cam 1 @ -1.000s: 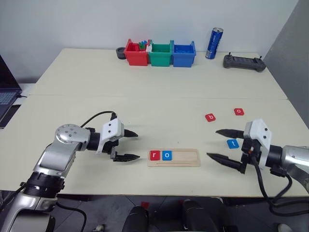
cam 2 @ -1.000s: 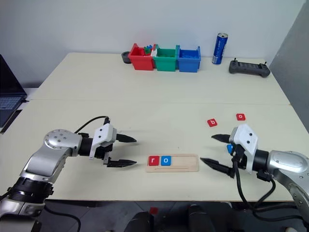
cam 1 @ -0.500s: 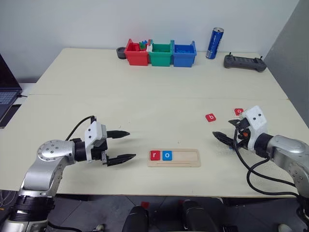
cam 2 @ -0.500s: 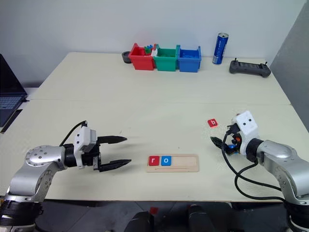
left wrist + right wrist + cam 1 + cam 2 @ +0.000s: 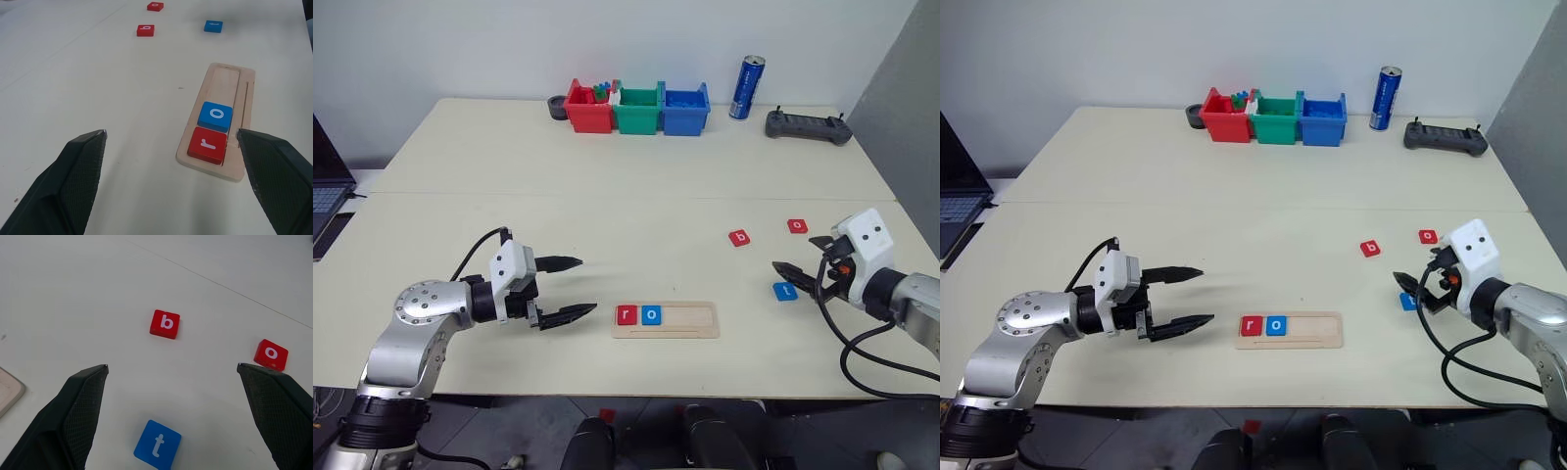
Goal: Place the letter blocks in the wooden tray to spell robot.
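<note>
A: Grippers first. Condition?

B: Left gripper [image 5: 566,288]: jaws spread wide, nothing between them, hovering over the table [image 5: 636,186] to the left of the wooden tray [image 5: 690,320]. Right gripper [image 5: 806,257]: jaws likewise wide apart and empty, held above the table near the right edge.

A: Tray contents?

B: Two blocks in the groove at its left end: red r block [image 5: 626,314], then blue o block [image 5: 651,314], side by side with a small gap between them. The rest of the groove is bare.

A: Loose blocks?

B: Three, all flat on the table to the right of the tray. Blue t block [image 5: 785,291], just beside the right gripper's fingers. Red b block [image 5: 739,238], farther back. Red o block [image 5: 798,226], to the right of the b, apart from it.

A: Other items?

B: Far edge of the table: red bin [image 5: 588,108], green bin [image 5: 638,110], blue bin [image 5: 686,109] in a row; a blue can [image 5: 747,87]; a dark controller [image 5: 808,125].
</note>
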Robot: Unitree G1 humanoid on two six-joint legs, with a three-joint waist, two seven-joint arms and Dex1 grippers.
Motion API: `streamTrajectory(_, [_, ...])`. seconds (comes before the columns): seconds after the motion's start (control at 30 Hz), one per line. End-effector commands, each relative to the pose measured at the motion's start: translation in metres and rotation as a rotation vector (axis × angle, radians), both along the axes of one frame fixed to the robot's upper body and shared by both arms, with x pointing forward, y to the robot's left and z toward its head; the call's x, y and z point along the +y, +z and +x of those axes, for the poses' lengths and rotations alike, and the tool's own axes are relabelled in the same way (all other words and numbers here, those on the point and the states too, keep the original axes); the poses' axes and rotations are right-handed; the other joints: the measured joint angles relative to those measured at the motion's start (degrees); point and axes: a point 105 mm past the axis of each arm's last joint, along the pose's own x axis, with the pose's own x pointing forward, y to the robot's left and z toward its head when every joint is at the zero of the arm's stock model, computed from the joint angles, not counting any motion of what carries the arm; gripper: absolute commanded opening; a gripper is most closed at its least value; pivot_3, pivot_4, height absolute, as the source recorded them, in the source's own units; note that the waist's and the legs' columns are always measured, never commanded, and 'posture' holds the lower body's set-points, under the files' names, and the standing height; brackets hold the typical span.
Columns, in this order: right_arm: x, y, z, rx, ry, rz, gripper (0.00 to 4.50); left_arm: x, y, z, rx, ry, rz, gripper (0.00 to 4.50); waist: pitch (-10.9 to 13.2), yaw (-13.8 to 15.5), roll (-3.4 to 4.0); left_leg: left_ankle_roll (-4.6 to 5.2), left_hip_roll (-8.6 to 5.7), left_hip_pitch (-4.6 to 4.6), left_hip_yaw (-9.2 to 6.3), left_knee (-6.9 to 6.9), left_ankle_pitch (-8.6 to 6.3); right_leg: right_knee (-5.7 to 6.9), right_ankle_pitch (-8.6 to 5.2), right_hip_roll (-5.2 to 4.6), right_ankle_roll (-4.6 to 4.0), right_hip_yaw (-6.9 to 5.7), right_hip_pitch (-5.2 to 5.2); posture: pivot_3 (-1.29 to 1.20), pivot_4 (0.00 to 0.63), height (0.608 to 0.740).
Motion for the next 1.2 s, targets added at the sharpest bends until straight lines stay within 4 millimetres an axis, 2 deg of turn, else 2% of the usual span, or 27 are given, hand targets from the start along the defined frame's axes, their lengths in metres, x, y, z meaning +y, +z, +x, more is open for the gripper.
streamTrajectory(0.03, [-0.011,0.014,0.000,-0.039,-0.040,-0.017,4.50,-0.009,0.012,-0.002,-0.045,-0.031,-0.010,4.47,0.00,-0.01,0.00,0.00,0.00,0.00,0.00,0.00,0.00,0.00,0.01,0.00,-0.01,0.00,0.00,0.00,0.150,0.740])
streamTrajectory(0.53, [-0.007,0.011,-0.007,-0.017,-0.036,-0.002,4.50,-0.014,0.013,0.005,-0.046,-0.045,0.007,4.47,0.00,-0.03,0.00,0.00,0.00,0.00,0.01,0.00,0.00,0.00,-0.01,0.01,0.02,0.01,0.00,0.00,0.150,0.740])
streamTrajectory(0.63, [-0.004,0.011,-0.007,-0.018,-0.020,-0.001,4.50,-0.016,0.015,0.004,-0.048,-0.049,0.007,4.47,0.00,-0.04,0.00,0.00,0.00,0.00,0.00,-0.01,0.00,0.00,-0.01,0.01,0.01,0.01,0.00,0.00,0.150,0.740])
streamTrajectory(0.83, [0.015,0.009,-0.007,-0.038,0.065,-0.013,4.50,-0.022,0.023,0.004,-0.071,-0.042,0.000,4.47,0.00,-0.03,0.00,0.00,0.00,-0.01,0.01,0.00,0.00,0.00,-0.01,0.00,0.02,0.01,0.00,0.00,0.150,0.740])
streamTrajectory(1.0, [0.036,0.003,0.008,-0.058,0.129,-0.023,4.50,-0.029,0.025,0.004,-0.077,-0.042,-0.006,4.47,0.00,-0.46,0.00,0.00,0.00,0.02,0.01,0.00,0.00,0.01,-0.02,0.01,0.03,0.01,0.00,0.00,0.150,0.740])
streamTrajectory(1.2, [0.047,-0.008,0.048,-0.055,0.031,0.057,4.50,-0.025,0.026,0.005,-0.061,-0.034,-0.008,4.47,0.00,-1.05,0.00,-0.01,0.00,0.00,-0.01,0.01,0.00,0.02,0.04,0.01,-0.06,0.00,-0.02,0.00,0.150,0.740])
